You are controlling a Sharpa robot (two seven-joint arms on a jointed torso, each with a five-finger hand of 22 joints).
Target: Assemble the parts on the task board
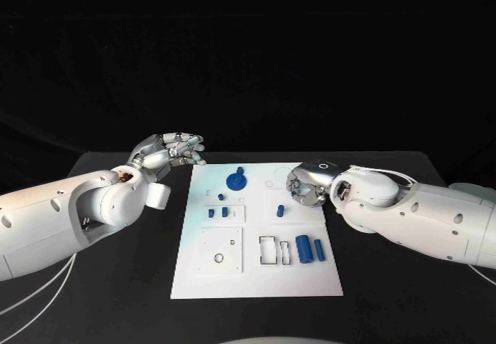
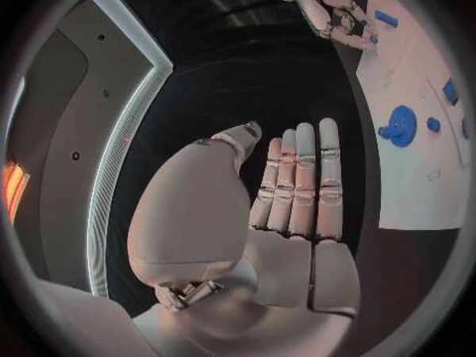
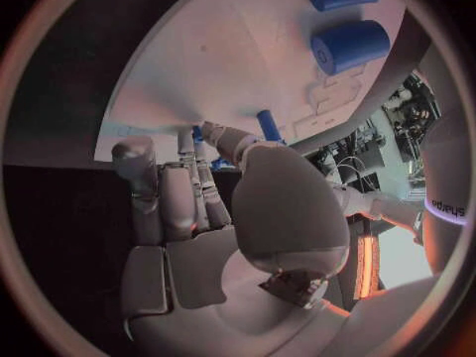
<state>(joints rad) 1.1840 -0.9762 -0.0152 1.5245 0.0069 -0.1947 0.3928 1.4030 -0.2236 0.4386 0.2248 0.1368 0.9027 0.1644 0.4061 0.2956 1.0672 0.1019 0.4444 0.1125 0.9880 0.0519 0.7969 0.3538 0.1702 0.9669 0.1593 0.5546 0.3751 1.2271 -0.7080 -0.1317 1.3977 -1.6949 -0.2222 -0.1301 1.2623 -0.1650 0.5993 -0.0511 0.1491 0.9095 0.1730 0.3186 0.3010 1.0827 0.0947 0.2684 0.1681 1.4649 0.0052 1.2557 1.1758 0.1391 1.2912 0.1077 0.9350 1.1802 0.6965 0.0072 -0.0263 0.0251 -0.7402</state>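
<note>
Task board mid-worktop; blue cylinders on its near right. Right hand over board's right edge, fingers curled, nothing held, likely lining up a pick. Left hand off far-left corner, empty, parked clear.

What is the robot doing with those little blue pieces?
It's getting ready to put blue parts together on the white task board. Neither hand holds anything. The left hand hovers beside the board's far left corner, fingers straight and together. The right hand hangs over the board's right side, near a small blue peg. A round blue piece sits at the far end, and two blue cylinders lie near the right edge.
</note>
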